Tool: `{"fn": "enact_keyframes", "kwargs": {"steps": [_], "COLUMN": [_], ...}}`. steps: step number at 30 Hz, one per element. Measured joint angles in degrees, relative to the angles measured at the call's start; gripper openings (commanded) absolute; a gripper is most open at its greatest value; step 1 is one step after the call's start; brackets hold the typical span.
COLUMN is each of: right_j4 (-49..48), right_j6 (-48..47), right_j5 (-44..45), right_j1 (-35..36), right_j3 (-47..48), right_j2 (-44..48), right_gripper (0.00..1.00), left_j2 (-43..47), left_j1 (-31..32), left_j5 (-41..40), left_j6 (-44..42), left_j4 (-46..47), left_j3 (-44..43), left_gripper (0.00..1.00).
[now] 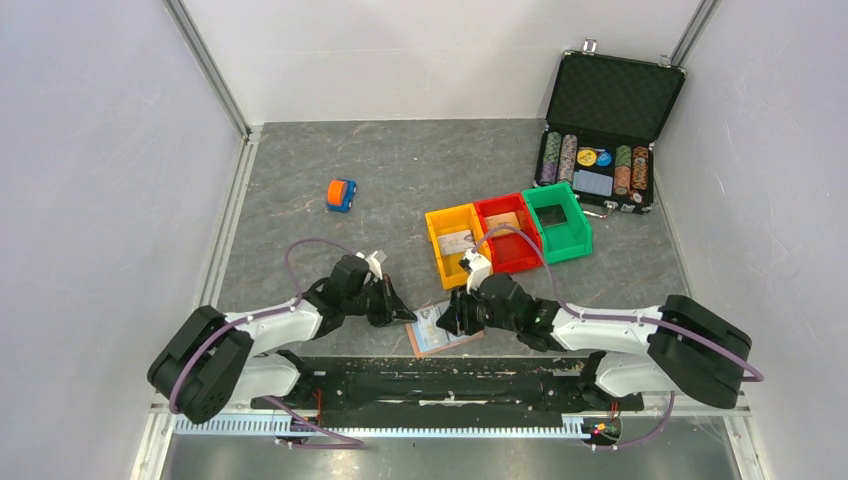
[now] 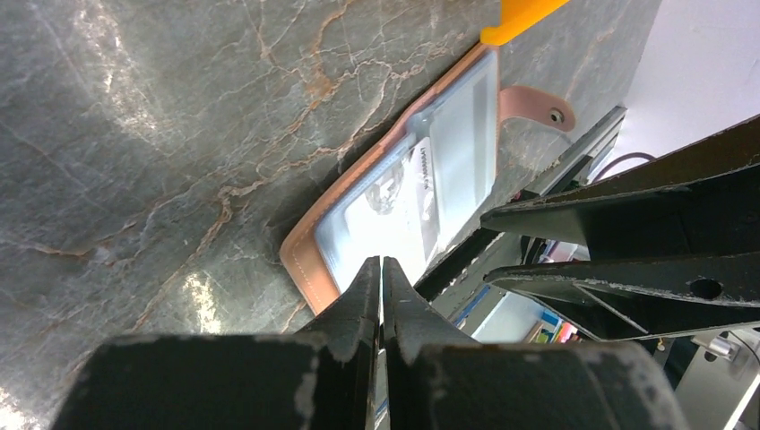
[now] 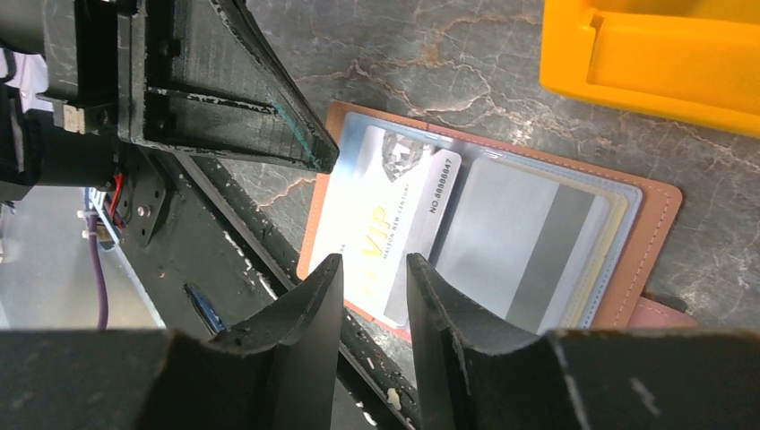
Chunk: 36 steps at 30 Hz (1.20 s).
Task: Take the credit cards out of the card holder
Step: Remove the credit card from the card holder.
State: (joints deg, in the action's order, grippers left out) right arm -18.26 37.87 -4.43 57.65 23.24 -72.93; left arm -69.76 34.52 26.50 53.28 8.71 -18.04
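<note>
The card holder point(image 1: 428, 343) lies open at the table's near edge, reddish-brown with pale clear pockets; it also shows in the left wrist view point(image 2: 305, 264) and the right wrist view point(image 3: 659, 224). A white card marked VIP point(image 3: 385, 224) sits in its left pocket, and a card with a grey stripe point(image 3: 524, 237) in its right pocket. My right gripper point(image 3: 372, 264) is open a little, its tips just over the white card's near edge. My left gripper point(image 2: 383, 264) is shut and empty at the holder's left end point(image 1: 405, 312). The right gripper shows in the top view point(image 1: 452, 318).
Yellow point(image 1: 441, 262), red point(image 1: 492, 206) and green point(image 1: 578, 238) bins stand just behind the holder; the yellow and red ones hold cards. A black chip case point(image 1: 612, 95) stands open at the back right. A small orange and blue toy car point(image 1: 341, 195) sits at mid-left.
</note>
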Motion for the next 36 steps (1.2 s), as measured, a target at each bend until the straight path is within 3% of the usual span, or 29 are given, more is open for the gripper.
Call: {"fn": "enact_keyframes", "kwargs": {"steps": [13,36], "right_j4": [-1.1,-5.6], "right_j6": [0.0,1.7], "right_j5": [-2.4,-6.5], "right_j1": [-1.4,-1.7], "right_j3": [0.0,0.0], "right_j2": [-5.5,-9.6], "right_gripper": [0.38,0.39], "left_j2": [-4.7,-3.6], "left_j1": [0.1,0.5], "left_j5": [0.0,-1.8], "left_j6": [-0.1,-0.2], "left_j4": [2.8,2.5], "left_j3": [0.7,1.9], "left_gripper": [0.08,0.09]}}
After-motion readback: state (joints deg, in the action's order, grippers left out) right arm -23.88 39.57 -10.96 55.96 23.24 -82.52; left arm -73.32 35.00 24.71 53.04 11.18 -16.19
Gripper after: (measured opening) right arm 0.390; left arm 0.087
